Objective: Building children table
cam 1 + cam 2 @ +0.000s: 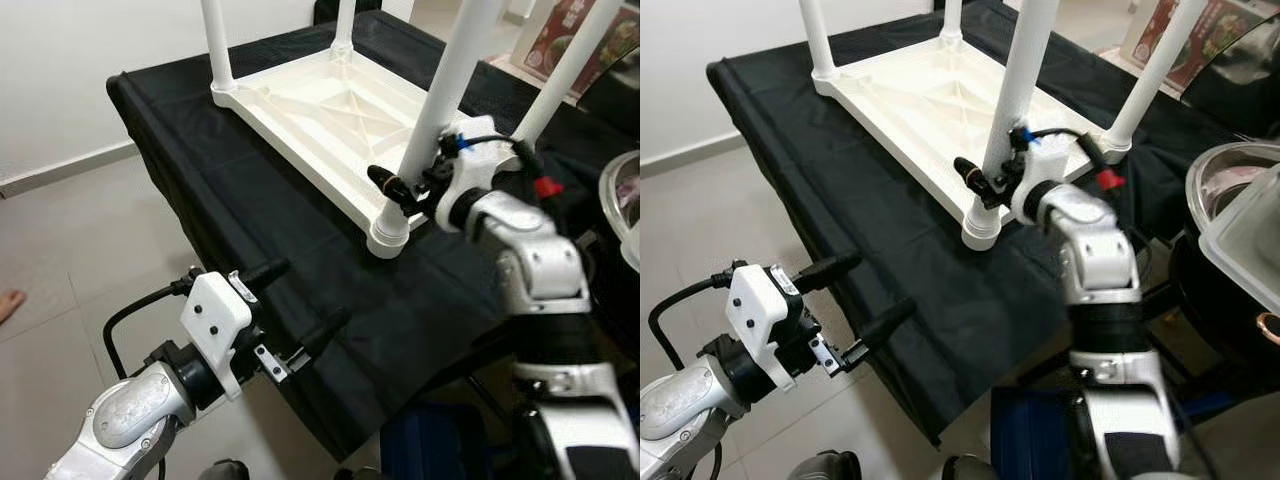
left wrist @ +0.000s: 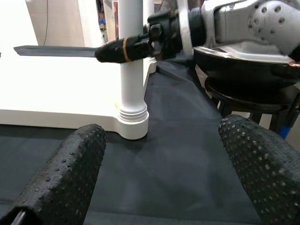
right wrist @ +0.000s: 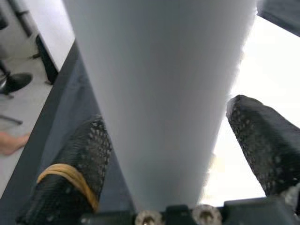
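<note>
The right arm reaches forward and up, elbow bent, its claw point(image 1: 405, 190) with fingers point(image 3: 75, 173) spread either side of a leg, one finger apart from it. The left arm sits low, its claw point(image 1: 300, 300) open, fingers point(image 2: 70, 173) pointing forward.

1. All four white legs point(image 1: 447, 90) of the upturned table point(image 1: 330, 115) run out past the top edge of the head views, so their ends cannot be seen.
2. The right gripper point(image 1: 412, 187) reaches around the nearest leg; its far finger is hidden behind the leg.
3. In the right wrist view that leg point(image 3: 164, 89) is blurred and cut off.
4. A metal bowl point(image 1: 1230, 190) is cut by the right edge.
5. A foot point(image 1: 8, 303) is cropped at the left edge.
</note>
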You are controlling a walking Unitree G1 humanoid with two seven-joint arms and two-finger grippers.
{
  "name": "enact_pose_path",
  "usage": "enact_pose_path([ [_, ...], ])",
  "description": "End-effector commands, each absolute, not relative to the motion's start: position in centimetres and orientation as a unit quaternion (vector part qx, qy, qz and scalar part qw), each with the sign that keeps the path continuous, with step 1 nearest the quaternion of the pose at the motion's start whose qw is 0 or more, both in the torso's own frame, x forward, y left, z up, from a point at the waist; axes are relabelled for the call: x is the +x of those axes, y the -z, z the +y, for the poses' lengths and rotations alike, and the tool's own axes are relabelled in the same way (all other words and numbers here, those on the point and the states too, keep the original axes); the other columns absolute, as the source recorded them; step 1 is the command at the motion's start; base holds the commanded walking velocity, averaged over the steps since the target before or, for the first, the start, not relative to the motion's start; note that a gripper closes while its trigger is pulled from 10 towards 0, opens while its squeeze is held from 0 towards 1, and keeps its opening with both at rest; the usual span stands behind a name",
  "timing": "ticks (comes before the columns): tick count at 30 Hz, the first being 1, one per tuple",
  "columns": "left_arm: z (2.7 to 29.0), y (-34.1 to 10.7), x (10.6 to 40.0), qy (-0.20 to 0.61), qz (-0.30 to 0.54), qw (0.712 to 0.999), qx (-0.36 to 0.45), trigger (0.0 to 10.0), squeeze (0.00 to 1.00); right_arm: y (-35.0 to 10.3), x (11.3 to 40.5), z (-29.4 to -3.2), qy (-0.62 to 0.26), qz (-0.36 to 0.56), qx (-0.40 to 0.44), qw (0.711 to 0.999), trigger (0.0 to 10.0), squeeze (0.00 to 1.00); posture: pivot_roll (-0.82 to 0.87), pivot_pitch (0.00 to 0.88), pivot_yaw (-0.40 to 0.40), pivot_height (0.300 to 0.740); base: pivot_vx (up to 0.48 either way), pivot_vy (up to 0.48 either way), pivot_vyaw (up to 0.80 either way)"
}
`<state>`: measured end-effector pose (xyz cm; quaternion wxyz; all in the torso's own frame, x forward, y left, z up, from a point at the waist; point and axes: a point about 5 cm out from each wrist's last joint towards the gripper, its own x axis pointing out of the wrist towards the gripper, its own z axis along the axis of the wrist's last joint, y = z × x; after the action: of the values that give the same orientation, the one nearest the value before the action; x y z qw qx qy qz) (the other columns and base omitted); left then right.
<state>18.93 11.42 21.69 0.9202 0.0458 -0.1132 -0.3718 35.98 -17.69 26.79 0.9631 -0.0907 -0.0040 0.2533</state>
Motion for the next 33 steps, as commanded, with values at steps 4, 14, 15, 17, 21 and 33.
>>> enact_pose_path([
  [4, 11.3, -21.4, 18.8, 0.374, -0.107, 0.920, 0.041, 10.0, 0.00, -26.7, 36.0, -18.2, -0.295, -0.001, -0.091, 0.951, 10.0, 1.00, 0.04, 0.160, -0.089, 0.740, 0.000, 0.000, 0.00],
  [14, 11.4, -21.4, 18.8, 0.374, -0.103, 0.921, 0.042, 10.0, 0.00, -27.2, 36.3, -20.7, -0.342, -0.007, -0.058, 0.938, 8.1, 0.00, 0.05, 0.170, -0.079, 0.740, 0.000, 0.000, 0.00],
  [15, 11.4, -21.4, 18.8, 0.374, -0.103, 0.921, 0.042, 10.0, 0.00, -27.2, 36.3, -20.7, -0.342, -0.007, -0.058, 0.938, 8.1, 0.00, 0.05, 0.170, -0.079, 0.740, 0.000, 0.000, 0.00],
  [17, 11.4, -21.4, 18.8, 0.375, -0.104, 0.920, 0.042, 10.0, 0.00, -27.1, 36.2, -20.8, -0.348, -0.009, -0.053, 0.936, 0.0, 0.00, 0.05, 0.170, -0.078, 0.740, 0.000, 0.000, 0.00],
  [21, 11.4, -21.4, 18.8, 0.376, -0.104, 0.920, 0.042, 10.0, 0.00, -26.9, 36.2, -20.8, -0.354, -0.008, -0.056, 0.933, 0.0, 0.00, 0.05, 0.169, -0.076, 0.740, 0.000, 0.000, 0.00],
  [33, 11.4, -21.4, 18.9, 0.376, -0.106, 0.920, 0.038, 10.0, 0.00, -23.4, 36.4, -20.0, -0.180, 0.028, -0.052, 0.982, 0.0, 0.00, 0.03, 0.164, -0.075, 0.740, 0.000, 0.000, 0.00],
])
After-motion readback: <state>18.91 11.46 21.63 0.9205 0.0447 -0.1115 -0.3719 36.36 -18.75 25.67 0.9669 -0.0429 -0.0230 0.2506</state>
